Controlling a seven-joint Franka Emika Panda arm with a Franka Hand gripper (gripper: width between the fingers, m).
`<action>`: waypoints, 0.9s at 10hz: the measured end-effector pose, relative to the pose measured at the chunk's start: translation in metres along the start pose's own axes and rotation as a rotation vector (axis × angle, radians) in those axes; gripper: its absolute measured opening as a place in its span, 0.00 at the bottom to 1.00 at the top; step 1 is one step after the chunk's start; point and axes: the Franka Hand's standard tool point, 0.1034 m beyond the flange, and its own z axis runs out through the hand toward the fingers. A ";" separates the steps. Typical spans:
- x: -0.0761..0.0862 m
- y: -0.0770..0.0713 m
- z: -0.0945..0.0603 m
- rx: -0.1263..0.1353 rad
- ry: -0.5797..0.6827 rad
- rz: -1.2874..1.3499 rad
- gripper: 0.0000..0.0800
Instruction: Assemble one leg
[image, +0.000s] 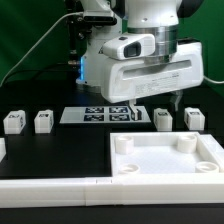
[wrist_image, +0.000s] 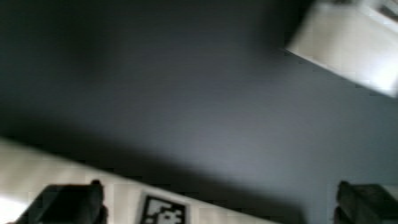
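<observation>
Several small white legs with tags stand in a row on the black table: two at the exterior view's left (image: 12, 121) (image: 43, 121) and two at its right (image: 162, 118) (image: 194, 118). My gripper (image: 172, 101) hangs above the table behind the right pair, touching nothing. In the wrist view the gripper (wrist_image: 221, 206) is open, with both dark fingertips (wrist_image: 71, 205) far apart and only dark table and a tagged white edge between them. No leg shows in the wrist view.
The marker board (image: 95, 114) lies between the leg pairs, and its tagged edge shows in the wrist view (wrist_image: 166, 210). The large white tray-like part (image: 165, 172) lies in front. A white rail (image: 50, 190) runs along the front. A blurred white shape (wrist_image: 347, 45) shows in the wrist view.
</observation>
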 end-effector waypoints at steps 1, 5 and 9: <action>0.000 -0.011 0.002 0.001 -0.004 0.071 0.81; 0.011 -0.062 0.004 0.008 0.002 0.144 0.81; 0.019 -0.079 0.006 0.010 -0.013 0.153 0.81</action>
